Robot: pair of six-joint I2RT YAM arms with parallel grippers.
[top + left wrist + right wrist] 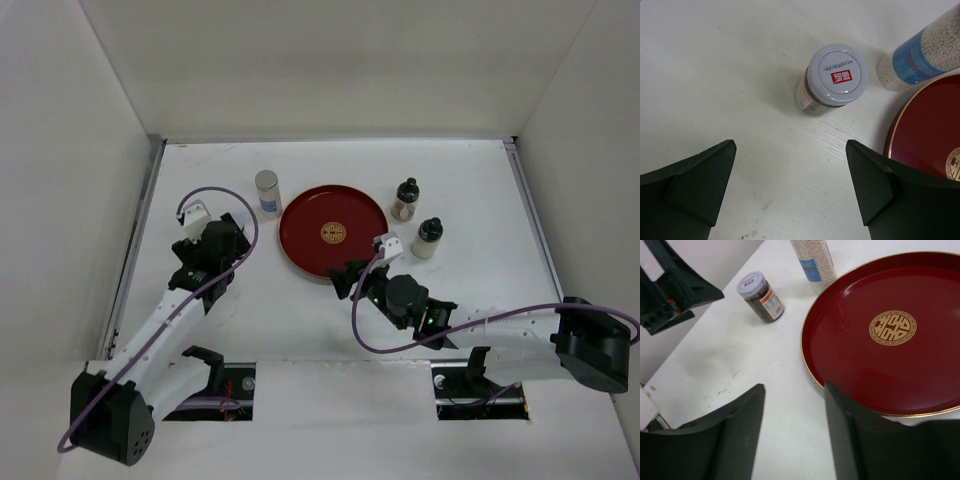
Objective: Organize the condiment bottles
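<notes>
Well, the left claw (790, 146) hung spread wide above the white table (470, 180), nothing between its fingers. Just ahead of it stood a small jar (835, 75), upright, with a grey-white lid bearing a red stamp and dark brown stuff inside. Next along, close to the plate's left rim, the straight cylinder bottle (267, 192) stood packed with tiny white beads behind its blue-and-white label. Every bottle stood off the red plate (310, 250), on the table. At the plate's near rim the right claw (794, 386) was likewise parted and empty. Right of the plate stood two squat, black-capped bottles, the farther beige bottle (406, 200) and the nearer beige bottle (428, 238); I could not tell their contents.
</notes>
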